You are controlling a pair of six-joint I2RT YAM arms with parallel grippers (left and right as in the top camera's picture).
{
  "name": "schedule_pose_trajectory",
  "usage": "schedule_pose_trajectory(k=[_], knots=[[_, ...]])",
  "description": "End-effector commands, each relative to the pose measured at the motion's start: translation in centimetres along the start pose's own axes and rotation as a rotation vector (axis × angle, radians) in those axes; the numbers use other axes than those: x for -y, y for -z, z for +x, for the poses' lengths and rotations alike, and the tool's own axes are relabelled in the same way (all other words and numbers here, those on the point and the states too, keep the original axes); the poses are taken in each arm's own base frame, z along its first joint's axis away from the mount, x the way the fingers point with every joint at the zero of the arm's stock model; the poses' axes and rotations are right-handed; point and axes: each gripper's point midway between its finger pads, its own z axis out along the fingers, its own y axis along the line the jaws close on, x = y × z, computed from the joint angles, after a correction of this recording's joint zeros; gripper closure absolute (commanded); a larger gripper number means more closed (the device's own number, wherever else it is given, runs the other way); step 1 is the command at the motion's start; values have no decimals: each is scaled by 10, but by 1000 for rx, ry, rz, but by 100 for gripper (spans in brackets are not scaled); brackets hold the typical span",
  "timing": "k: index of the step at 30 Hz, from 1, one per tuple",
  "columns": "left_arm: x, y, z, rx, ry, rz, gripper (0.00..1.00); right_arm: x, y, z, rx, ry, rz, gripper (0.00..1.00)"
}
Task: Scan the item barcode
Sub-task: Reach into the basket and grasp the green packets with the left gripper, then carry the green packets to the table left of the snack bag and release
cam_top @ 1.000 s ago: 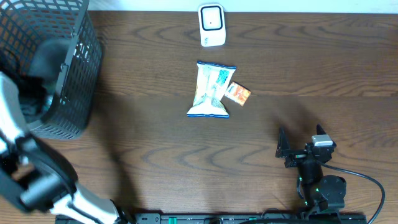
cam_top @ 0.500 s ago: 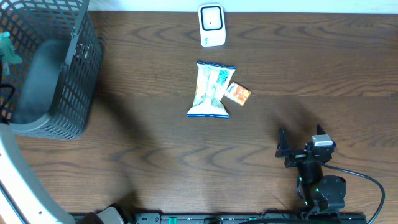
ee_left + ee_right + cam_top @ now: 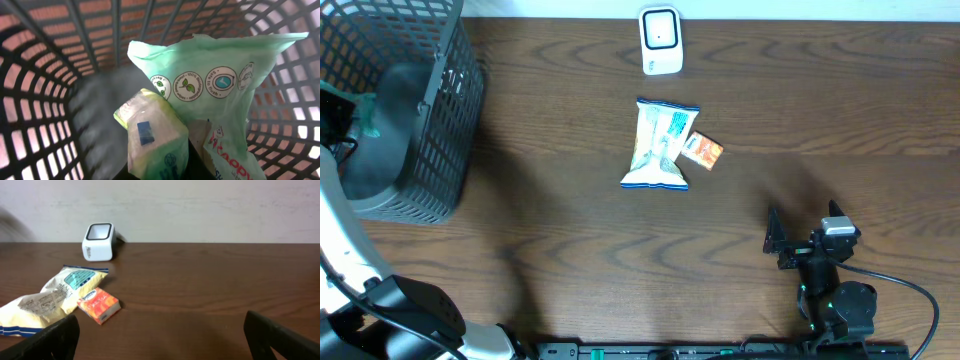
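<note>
The left gripper [image 3: 347, 119] is squeezed tight on a green packet [image 3: 215, 85] in the black basket [image 3: 435, 150] at the table's [image 3: 570, 250] left edge. The right gripper [image 3: 803, 238] sits wide open (holding nothing) near the front edge.

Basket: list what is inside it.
A mint-green pouch with round icons, its own folded end in front, covering its lower left. The basket floor under it is hidden.

Table [image 3: 570, 240]: basket [image 3: 445, 130], scanner [image 3: 660, 41], bag [image 3: 660, 145], box [image 3: 702, 150]
</note>
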Motion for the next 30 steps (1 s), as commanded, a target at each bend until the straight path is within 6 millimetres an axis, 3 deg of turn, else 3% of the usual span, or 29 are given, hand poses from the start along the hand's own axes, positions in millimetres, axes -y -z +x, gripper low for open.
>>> schedule_pose_trajectory(k=[1, 8, 11, 14, 19, 23, 27, 30], knots=[[14, 32, -19, 91, 0, 88, 93, 1, 0, 1, -2, -10, 6, 1], [64, 124, -33, 189, 64, 443, 93, 1, 0, 1, -2, -10, 6, 1], [78, 157, -25, 162, 126, 565, 93, 1, 0, 1, -2, -10, 6, 1], [107, 184, -6, 95, 75, 723, 93, 1, 0, 1, -2, -10, 6, 1], [155, 197, 49, -28, -97, 839, 92, 1, 0, 1, -2, -10, 6, 1], [186, 198, 119, -112, -431, 891, 93, 1, 0, 1, -2, -10, 6, 1], [202, 190, 188, -219, -717, 918, 92, 1, 0, 1, -2, -10, 6, 1], [207, 169, 229, -294, -838, 859, 92, 1, 0, 1, -2, -11, 6, 1]])
